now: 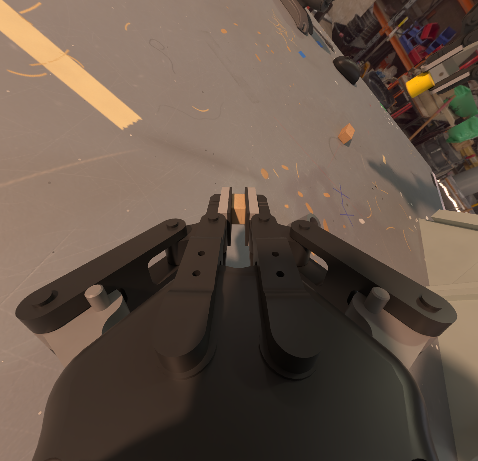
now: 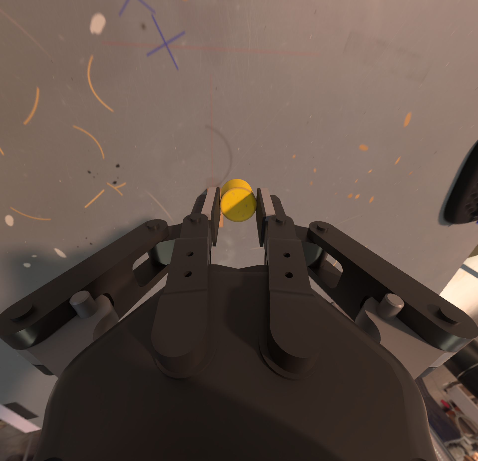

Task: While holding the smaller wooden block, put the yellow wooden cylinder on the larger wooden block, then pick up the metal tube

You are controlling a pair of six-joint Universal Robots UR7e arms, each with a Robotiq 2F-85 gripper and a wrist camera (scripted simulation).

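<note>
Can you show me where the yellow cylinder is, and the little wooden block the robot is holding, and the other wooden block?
yellow cylinder (image 2: 238, 206): right wrist view, round end face.
little wooden block (image 1: 238, 208): left wrist view, front face between the fingers.
other wooden block (image 1: 346, 134): left wrist view, its side, on the table.

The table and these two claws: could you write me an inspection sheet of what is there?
Surface: grey table, paint-flecked, strip of tan tape.
Job's things: smaller wooden block in left gripper; yellow wooden cylinder in right gripper; larger wooden block on table; metal tube on table, partly hidden behind left gripper.
Clutter: black dome.
Grippers: both jaws shut on loads.
Cables: nothing seen.
Surroundings: shelving, coloured bins.
</note>
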